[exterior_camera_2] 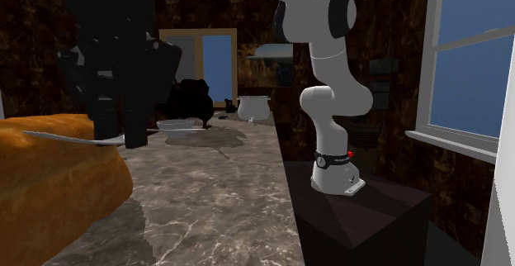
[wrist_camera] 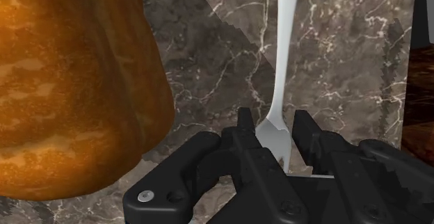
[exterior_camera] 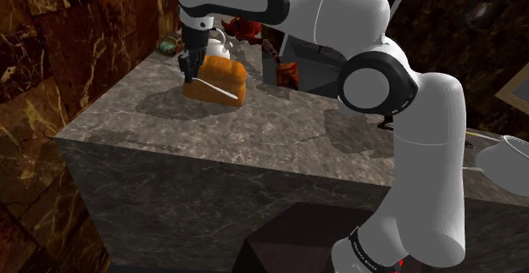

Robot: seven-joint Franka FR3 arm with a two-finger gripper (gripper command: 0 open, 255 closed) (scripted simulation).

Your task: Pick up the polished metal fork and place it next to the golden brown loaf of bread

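Note:
My black gripper [wrist_camera: 273, 124] is shut on the tine end of a silvery metal fork [wrist_camera: 284, 56], whose handle runs away from the fingers over the marble counter [wrist_camera: 341, 62]. The golden brown loaf [wrist_camera: 69, 83] lies close beside the fork, a small gap apart. In the shoulder view the gripper [exterior_camera: 193, 69] hangs at the loaf's [exterior_camera: 227, 75] left end, and the fork [exterior_camera: 217, 90] slants across the loaf's near side. In the second exterior view the gripper [exterior_camera_2: 115, 116] holds the fork [exterior_camera_2: 70, 139] level beside the loaf [exterior_camera_2: 49, 182].
The counter [exterior_camera: 254, 136] ends in a drop along its near edge and left side. Behind the loaf are a red object [exterior_camera: 247, 27] and a brown one [exterior_camera: 288, 73]. A white pot [exterior_camera_2: 254, 107] and a shallow dish [exterior_camera_2: 175, 125] stand farther along the counter.

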